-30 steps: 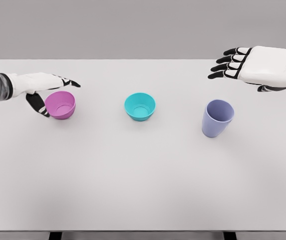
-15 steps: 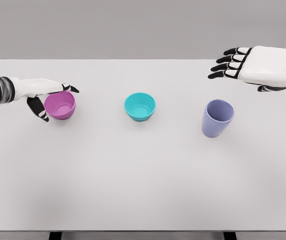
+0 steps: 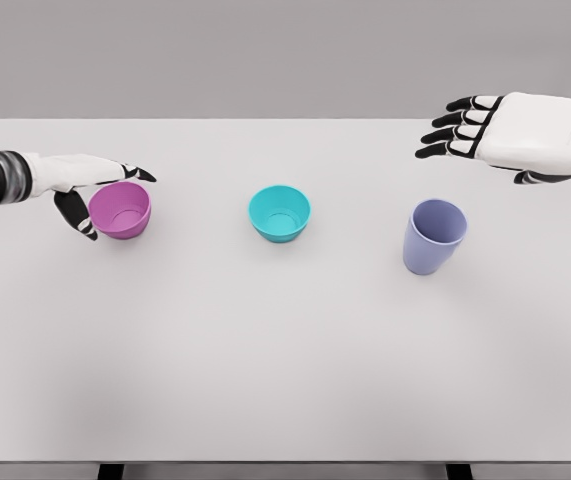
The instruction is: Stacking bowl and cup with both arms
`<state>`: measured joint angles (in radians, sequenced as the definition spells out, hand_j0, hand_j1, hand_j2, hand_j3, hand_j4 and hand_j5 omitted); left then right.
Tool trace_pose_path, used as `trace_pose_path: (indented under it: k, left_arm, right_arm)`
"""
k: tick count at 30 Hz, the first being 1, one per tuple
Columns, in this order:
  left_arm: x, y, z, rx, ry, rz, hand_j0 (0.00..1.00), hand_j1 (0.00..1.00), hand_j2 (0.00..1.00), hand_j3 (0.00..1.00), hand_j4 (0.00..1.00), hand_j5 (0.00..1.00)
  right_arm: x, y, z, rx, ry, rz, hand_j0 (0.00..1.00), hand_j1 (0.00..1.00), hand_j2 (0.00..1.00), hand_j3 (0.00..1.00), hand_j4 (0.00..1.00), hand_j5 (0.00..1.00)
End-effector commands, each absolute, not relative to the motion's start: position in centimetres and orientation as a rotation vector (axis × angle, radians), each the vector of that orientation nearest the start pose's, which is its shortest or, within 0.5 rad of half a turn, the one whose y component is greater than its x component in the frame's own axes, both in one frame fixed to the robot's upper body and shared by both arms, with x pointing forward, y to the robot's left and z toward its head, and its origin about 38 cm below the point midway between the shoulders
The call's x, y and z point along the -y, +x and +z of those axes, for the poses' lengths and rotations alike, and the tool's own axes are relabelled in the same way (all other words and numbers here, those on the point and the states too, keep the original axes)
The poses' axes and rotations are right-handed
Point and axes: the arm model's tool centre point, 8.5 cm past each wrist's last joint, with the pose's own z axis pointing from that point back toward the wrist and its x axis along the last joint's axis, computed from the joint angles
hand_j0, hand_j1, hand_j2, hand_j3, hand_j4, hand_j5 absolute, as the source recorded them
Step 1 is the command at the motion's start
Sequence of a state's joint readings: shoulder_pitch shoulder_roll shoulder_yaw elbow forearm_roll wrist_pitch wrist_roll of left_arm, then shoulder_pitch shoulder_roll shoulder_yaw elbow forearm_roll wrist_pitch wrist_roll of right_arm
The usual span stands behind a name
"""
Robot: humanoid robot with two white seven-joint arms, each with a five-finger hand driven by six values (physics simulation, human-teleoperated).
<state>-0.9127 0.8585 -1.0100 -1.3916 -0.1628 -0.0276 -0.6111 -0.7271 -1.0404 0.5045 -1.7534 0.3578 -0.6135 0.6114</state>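
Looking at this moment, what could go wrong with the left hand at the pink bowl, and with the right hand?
1. The left hand brackets the pink bowl only at its left rim; closing may push it sideways toward the teal bowl instead of gripping.
2. The right hand hovers open, apart from the tall purple cup; a sideways approach might tip it.

White hands, black fingers

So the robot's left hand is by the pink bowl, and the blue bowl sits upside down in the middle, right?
Not quite. The head view shows the teal bowl in the middle sitting upright, its open side facing up. The rest holds: the left hand is by the pink bowl.
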Motion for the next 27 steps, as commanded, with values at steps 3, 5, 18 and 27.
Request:
trace_pose_path:
  k: [3,5,18,27]
  left_arm:
    - [-31.2,47.8,20.1,0.959,0.390,-1.764,1.00,1.00,1.00,1.00,1.00,1.00]
    - [-31.1,47.9,19.9,0.957,0.387,-1.762,1.00,1.00,1.00,1.00,1.00,1.00]
    - [-31.2,48.4,18.9,0.935,0.382,-1.749,1.00,1.00,1.00,1.00,1.00,1.00]
    - [-31.0,48.5,18.3,0.924,0.377,-1.751,1.00,1.00,1.00,1.00,1.00,1.00]
  right_arm:
    - [30.8,39.3,33.8,-1.748,0.845,-2.857,1.00,1.00,1.00,1.00,1.00,1.00]
    - [30.8,39.3,33.8,-1.748,0.845,-2.857,1.00,1.00,1.00,1.00,1.00,1.00]
    - [30.7,39.3,33.9,-1.751,0.845,-2.851,1.00,1.00,1.00,1.00,1.00,1.00]
    - [30.6,39.3,34.0,-1.754,0.846,-2.846,1.00,1.00,1.00,1.00,1.00,1.00]
